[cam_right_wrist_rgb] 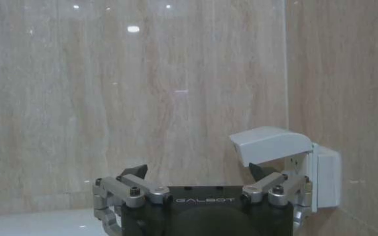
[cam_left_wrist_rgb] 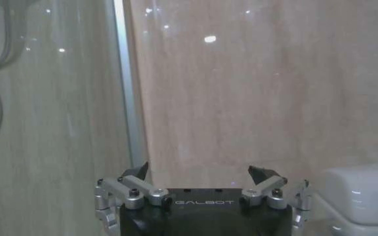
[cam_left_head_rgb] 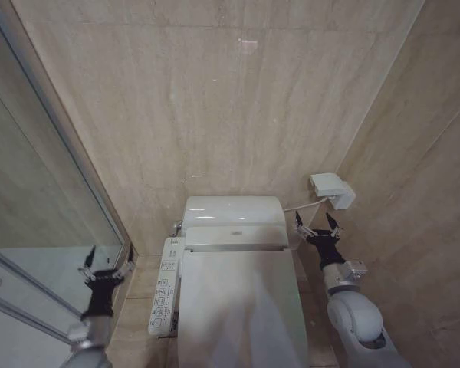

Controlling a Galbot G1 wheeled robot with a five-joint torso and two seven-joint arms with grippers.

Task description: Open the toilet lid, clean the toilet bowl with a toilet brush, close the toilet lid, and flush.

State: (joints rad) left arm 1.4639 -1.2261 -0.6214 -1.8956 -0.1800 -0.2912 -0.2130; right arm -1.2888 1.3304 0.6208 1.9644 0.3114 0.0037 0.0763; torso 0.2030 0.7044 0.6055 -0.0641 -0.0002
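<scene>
The toilet lid [cam_left_head_rgb: 241, 307] is down, covering the bowl, its smooth glossy white face running from the hinge bar toward the near edge of the head view. Behind it sits the white tank housing [cam_left_head_rgb: 234, 211] against the beige stone-look back wall [cam_left_head_rgb: 215, 100]. A bidet control panel [cam_left_head_rgb: 165, 295] with rows of buttons runs along the toilet's left side.

The left gripper [cam_left_head_rgb: 107, 264] hovers off the toilet's left side, beside the control panel and close to the glass shower partition [cam_left_head_rgb: 46, 192]. Its fingers are spread wide apart with nothing between them and touch nothing. In the left wrist view the same gripper [cam_left_wrist_rgb: 202, 177] faces the back wall, with the metal frame of the partition [cam_left_wrist_rgb: 124, 83] ahead of it and a corner of the tank housing [cam_left_wrist_rgb: 363, 196] to one side.

The right gripper [cam_left_head_rgb: 317, 228] hangs off the toilet's right rear corner, just beside the tank housing and below a white wall socket box [cam_left_head_rgb: 331, 189] with its cover flipped up. Its fingers are also released wide and empty. In the right wrist view this gripper [cam_right_wrist_rgb: 199, 174] points at the back wall, with the socket box [cam_right_wrist_rgb: 287, 157] close by on the side wall [cam_right_wrist_rgb: 346, 98] and not touching it.
</scene>
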